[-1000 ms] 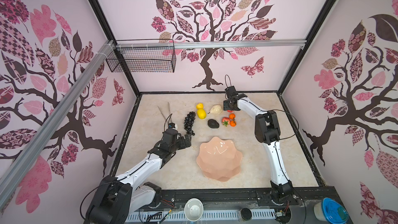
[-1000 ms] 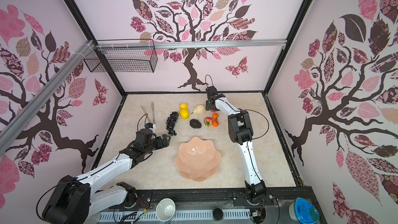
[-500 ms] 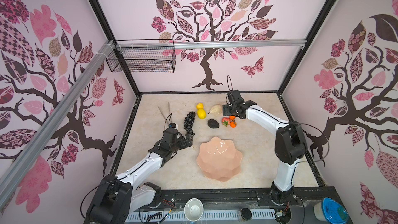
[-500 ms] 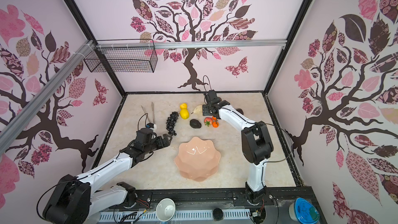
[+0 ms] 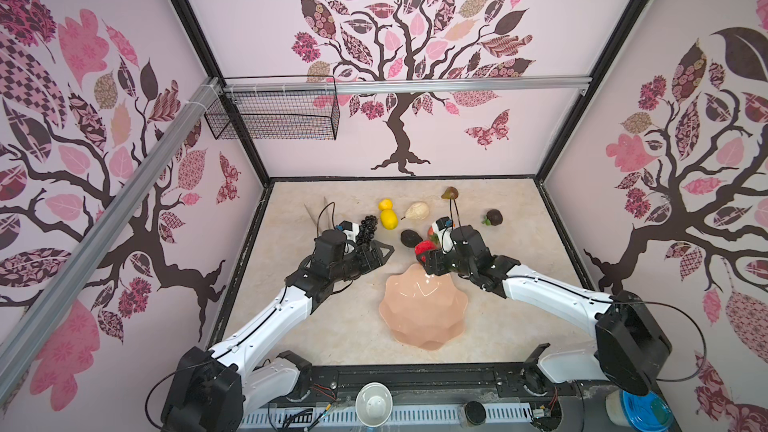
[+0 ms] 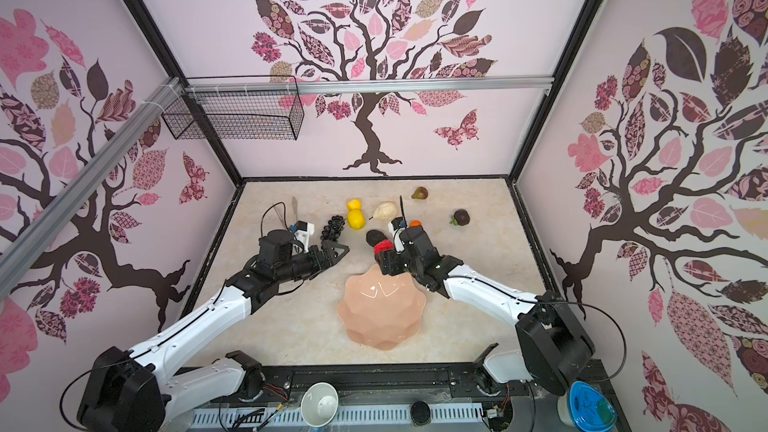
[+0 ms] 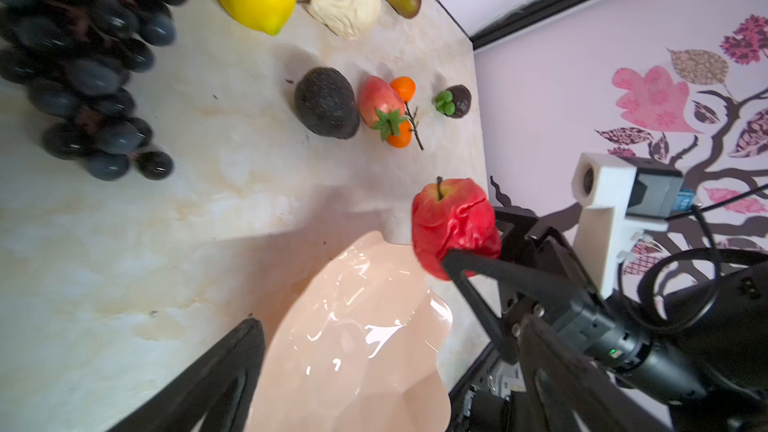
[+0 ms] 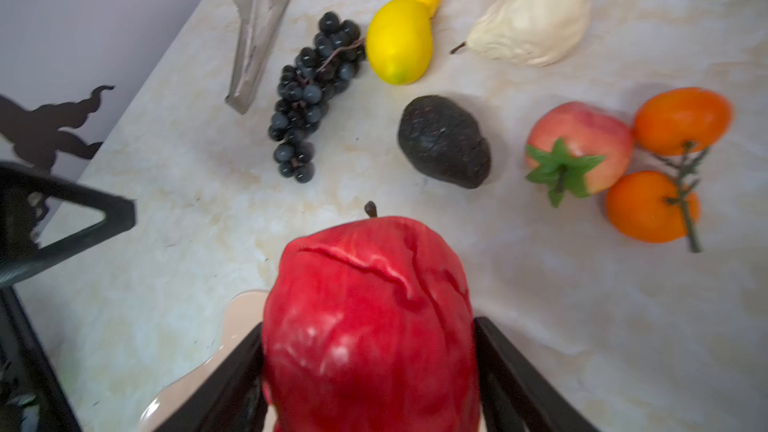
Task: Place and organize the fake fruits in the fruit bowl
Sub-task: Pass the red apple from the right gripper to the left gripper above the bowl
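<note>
Above the far rim of the bowl (image 5: 419,326), the right gripper (image 5: 427,258) holds the red apple (image 5: 424,248) clear of the counter (image 5: 332,326). Its jaws press on two sides of the apple, and the stem points toward the far edge. The bowl sits near the middle of the counter's near edge, and all the other fruit lies on the counter beyond it.

The left gripper (image 5: 376,254) hangs just left of the bowl's far rim. Its jaws are spread wide with nothing between them, and its tips point toward the apple.

Just past it lie the grapes (image 5: 368,228). The lemon (image 5: 388,219) is beside them, with a small yellow fruit (image 5: 385,204) touching its far end. The cream pear (image 5: 417,210) lies to the right of these. The avocado (image 5: 409,237) is just beyond the apple.

Next to the avocado, the right wrist view shows a pink fruit (image 8: 579,145) with a green leafy top and two oranges (image 8: 681,120) on a twig. A brownish pear (image 5: 450,192) lies close to the far edge. A dark round fruit (image 5: 493,216) sits toward the right edge. The tongs (image 8: 257,27) lie near the left edge, beside the grapes.
</note>
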Robot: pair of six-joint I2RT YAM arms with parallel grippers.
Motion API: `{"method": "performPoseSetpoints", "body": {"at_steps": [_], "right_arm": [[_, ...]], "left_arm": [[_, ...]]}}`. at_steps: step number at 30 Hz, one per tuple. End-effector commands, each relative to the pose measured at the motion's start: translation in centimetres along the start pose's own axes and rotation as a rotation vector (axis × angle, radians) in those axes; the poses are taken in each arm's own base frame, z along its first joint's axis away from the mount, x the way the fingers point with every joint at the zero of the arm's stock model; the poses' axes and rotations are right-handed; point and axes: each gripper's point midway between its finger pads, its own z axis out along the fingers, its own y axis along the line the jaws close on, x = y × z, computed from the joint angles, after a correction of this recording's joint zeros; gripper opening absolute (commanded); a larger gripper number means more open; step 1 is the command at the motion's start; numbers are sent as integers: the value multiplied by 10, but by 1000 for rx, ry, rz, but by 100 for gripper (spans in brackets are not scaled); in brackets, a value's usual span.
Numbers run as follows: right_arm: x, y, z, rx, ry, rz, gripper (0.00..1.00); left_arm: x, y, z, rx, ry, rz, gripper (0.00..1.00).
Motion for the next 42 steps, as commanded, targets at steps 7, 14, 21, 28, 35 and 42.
{"method": "performPoseSetpoints", "body": {"at_steps": [7, 14, 21, 28, 35, 42], "right_arm": [[-12, 66, -26, -216, -226, -134, 74], [-6, 75, -31, -281, -267, -171, 74], [-2, 88, -26, -309, -279, -206, 74], [-2, 93, -23, -312, -284, -213, 74], [-1, 85, -18, -267, -280, -208, 75], [3, 81, -20, -251, -248, -181, 91]], "left_arm": [[12, -36, 5, 83, 75, -8, 98], [29, -40, 14, 100, 160, -4, 98], [48, -50, 26, 138, 237, 26, 96], [60, -39, 32, 139, 279, -6, 80], [56, -43, 33, 143, 271, 21, 60], [51, -33, 36, 74, 253, 69, 55]]}}
